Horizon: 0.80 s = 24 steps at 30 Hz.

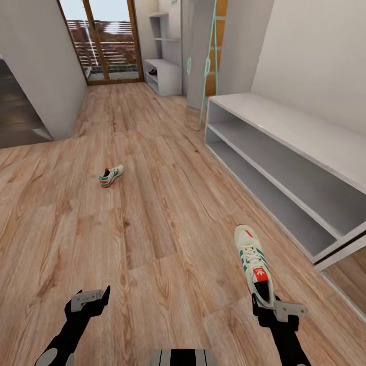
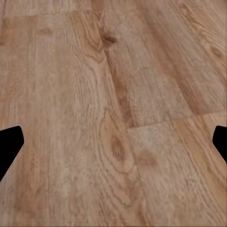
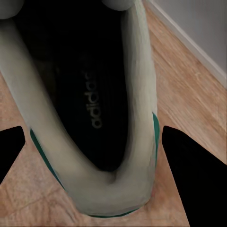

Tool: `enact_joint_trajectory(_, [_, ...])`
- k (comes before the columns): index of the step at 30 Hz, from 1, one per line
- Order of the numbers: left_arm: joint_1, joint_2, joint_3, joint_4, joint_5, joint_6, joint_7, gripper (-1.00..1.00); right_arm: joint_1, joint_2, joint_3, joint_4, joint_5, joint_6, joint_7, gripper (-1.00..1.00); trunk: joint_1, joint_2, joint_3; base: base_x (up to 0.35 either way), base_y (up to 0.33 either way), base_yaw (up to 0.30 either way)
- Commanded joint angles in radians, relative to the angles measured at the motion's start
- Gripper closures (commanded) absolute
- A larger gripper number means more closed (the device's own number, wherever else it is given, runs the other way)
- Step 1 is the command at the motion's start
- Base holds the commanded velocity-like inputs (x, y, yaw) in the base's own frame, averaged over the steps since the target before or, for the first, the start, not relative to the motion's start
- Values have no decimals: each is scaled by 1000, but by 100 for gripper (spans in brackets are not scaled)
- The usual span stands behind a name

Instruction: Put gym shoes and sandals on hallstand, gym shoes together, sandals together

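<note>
White with green stripes, the near gym shoe (image 1: 253, 263) is showing against the corridor floor (image 1: 152, 213) at my right gripper (image 1: 277, 311). I'm seeing its heel opening between that claw's fingers, though I cannot tell if they are touching it. My left gripper (image 1: 90, 300) is hanging wide open over bare planks, holding nothing. A second gym shoe (image 1: 111, 176) is sitting farther off, and the hallstand (image 1: 284, 152) is standing to my right.

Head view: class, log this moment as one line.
right gripper: at near gym shoe's heel, contact unclear | left gripper: open | hallstand: empty
</note>
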Motion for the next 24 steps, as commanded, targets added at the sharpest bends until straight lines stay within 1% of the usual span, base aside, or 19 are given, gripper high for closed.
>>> enact_joint_trajectory(1, [0,0,0,0,0,0,0,-100,0,0,0,0,0,0,0,100,0,0,0,325,136,0])
enact_joint_trajectory(14, [0,0,0,0,0,0,0,-100,-1,-1,0,17,1,-2,0,100,0,0,0,325,142,0])
enact_joint_trajectory(17, [0,0,0,0,0,0,0,-100,-1,-1,1,20,1,-14,0,100,0,0,0,324,154,0])
enact_joint_trajectory(24, [0,0,0,0,0,0,0,-100,0,-1,10,21,0,-24,0,100,0,0,0,324,156,0])
